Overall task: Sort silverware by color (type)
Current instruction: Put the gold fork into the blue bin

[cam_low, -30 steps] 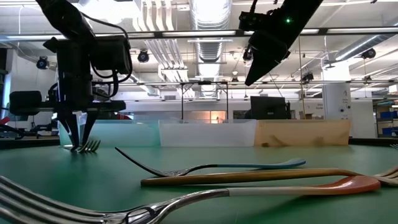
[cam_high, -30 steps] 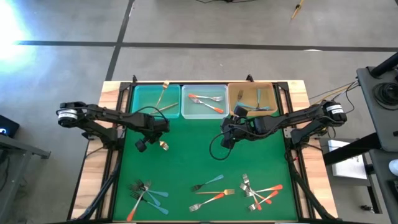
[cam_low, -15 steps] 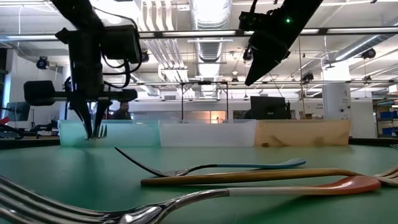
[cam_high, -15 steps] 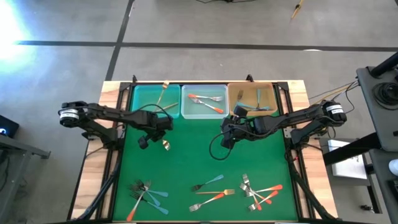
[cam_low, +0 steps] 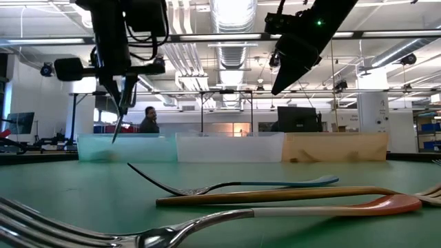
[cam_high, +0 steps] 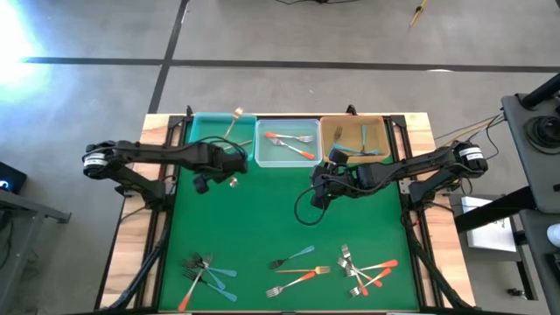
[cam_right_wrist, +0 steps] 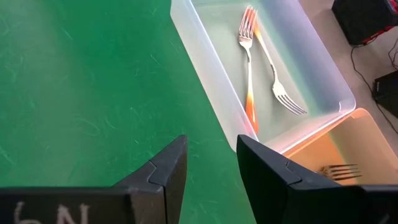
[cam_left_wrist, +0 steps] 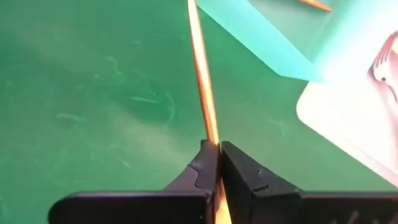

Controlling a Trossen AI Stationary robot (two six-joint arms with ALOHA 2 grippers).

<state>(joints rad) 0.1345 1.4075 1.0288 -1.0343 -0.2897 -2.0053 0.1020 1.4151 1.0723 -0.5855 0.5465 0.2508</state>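
1. The left hand (cam_left_wrist: 217,163) is clamped on a gold fork (cam_left_wrist: 202,93), holding it above the green surface (cam_high: 262,227) just beside the teal bin (cam_high: 203,131).
2. The right hand (cam_right_wrist: 211,165) hangs with its fingers apart, holding nothing, near the clear bin (cam_right_wrist: 292,68), where two orange-handled forks (cam_right_wrist: 250,62) lie.
3. The tan bin (cam_high: 353,136) holds more forks.
4. Loose forks (cam_high: 363,267), teal, orange and gold, lie scattered along the surface's near edge.
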